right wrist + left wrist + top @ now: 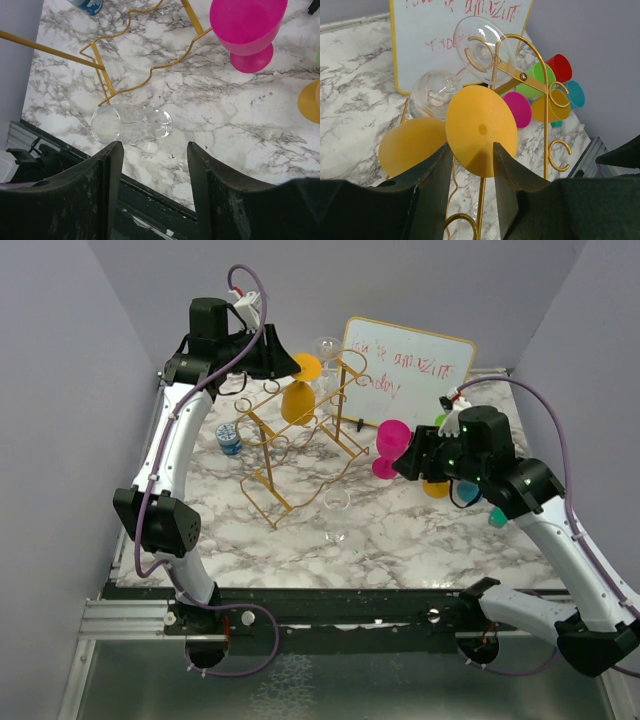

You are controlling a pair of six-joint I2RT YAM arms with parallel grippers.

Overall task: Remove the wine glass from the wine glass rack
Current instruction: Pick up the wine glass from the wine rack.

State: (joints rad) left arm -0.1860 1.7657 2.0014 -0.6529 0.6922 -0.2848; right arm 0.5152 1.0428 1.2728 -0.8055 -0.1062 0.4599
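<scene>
The left claw (472, 147) is part spread at the top of the wine glass rack (512, 71). Its 2 fingers stand on either side of the lower edge of the round foot of the yellow wine glass (480, 120). Whether the fingers already press on the foot cannot be told from the wrist view, so no firm grip is confirmed.

The right claw (155, 147) is spread and holds nothing. It hangs above the bench (225, 115), over 1 clear glass (131, 125) that rests on the marble just beside the rack's wavy base rail.

Task status:
- The yellow wine glass is still on the rack. It hangs bowl-down from an upper rail, with its foot facing the left wrist camera.
- 1 more clear glass (432, 92) also hangs on the rack, just behind the yellow glass.
- A pink glass (247, 25) stands on the bench, apart from the rack.

Judged from this, the step in hand is the grasp on the yellow foot. Closing on it, sliding it out of the rail and setting it down remain to be done.
</scene>
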